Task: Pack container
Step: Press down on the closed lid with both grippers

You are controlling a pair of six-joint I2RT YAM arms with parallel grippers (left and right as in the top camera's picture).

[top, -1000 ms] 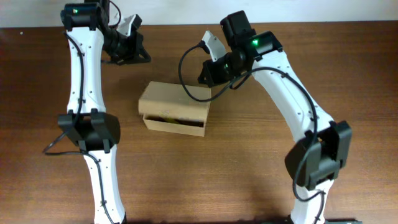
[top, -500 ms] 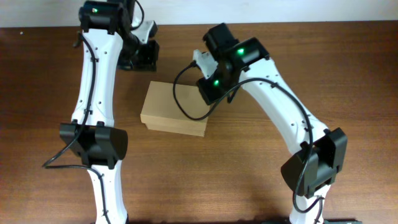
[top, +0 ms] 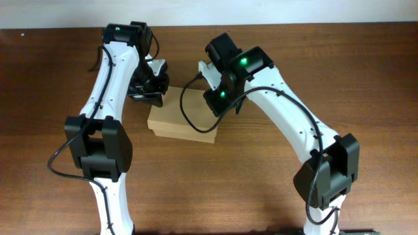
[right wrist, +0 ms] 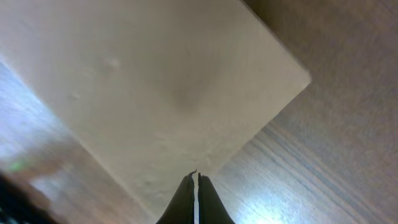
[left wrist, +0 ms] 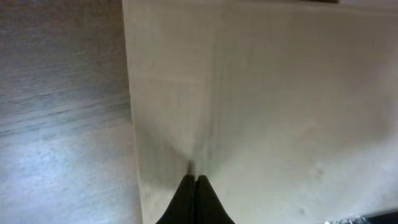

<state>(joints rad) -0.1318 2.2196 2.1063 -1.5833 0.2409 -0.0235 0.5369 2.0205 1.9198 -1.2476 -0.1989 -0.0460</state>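
A brown wooden desk carries a small tan cardboard box at its middle. The box's flap lid lies flat and shut, hiding whatever is inside. On top of the box, near its left edge, the left tool touches the lid, fingers pressed together and empty. Near the box's right edge, the right tool does likewise. Packing looks nearly finished; probably only lifting both tools off the box remains.

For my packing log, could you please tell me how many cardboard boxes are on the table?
1. The container lies near the middle of the table, lid closed. Parts of the table are hidden from view, though.
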